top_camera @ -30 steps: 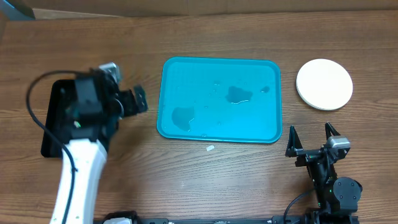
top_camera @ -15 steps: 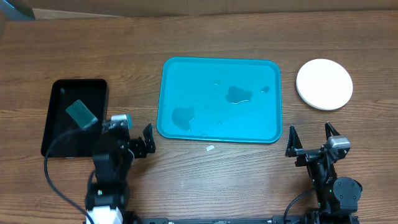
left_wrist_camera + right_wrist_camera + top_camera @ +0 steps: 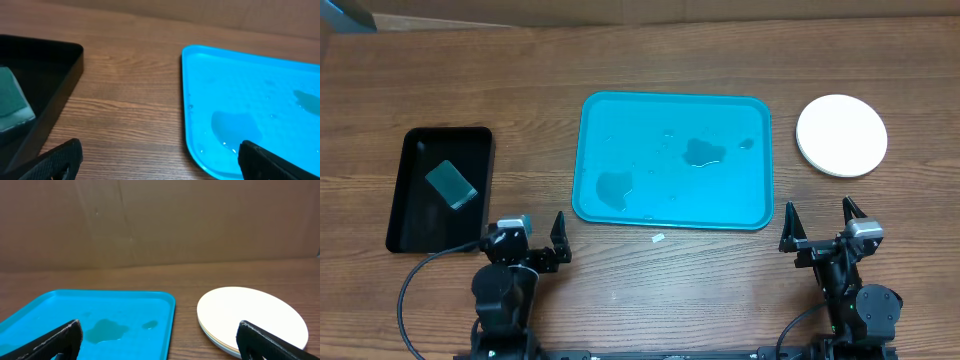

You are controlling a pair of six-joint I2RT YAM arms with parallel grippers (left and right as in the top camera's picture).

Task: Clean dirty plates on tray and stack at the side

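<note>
The left fingers (image 3: 55,161) stand wide apart and hold nothing. The right fingers (image 3: 50,340) stand equally wide apart and are likewise empty.

1. Plates. The plates (image 3: 841,135) sit in one stack on the surface, to the right of the tray (image 3: 620,120) and level with its far right corner, apart from its rim. The top plate is white and shows no smear. The right wrist view shows further plate edges below it, though how many cannot be told. Keeping the stack off the tray holds wiped plates away from liquid.

2. Tray. No plate lies on it. Wet patches (image 3: 702,152) show on its floor, the largest right of centre and another near the left front corner. These are probably wiping residue.

3. Items around the tray. A black tray (image 3: 410,215) lies to the left of the tray, well apart from it. It holds a teal sponge (image 3: 452,183), which lies tilted; this placement likely keeps the wet sponge off the surface. A small white scrap (image 3: 658,238) lies on the surface just in front of the tray's near rim.

4. Arms. Both arms sit low at the near edge of the surface, the left one off the tray's left front corner and the right one off its right front corner. Neither touches any item. This looks like a parked posture that leaves the work area unobstructed.

5. Status. With the tray free of plates and the stack at the side, the task appears complete.
</note>
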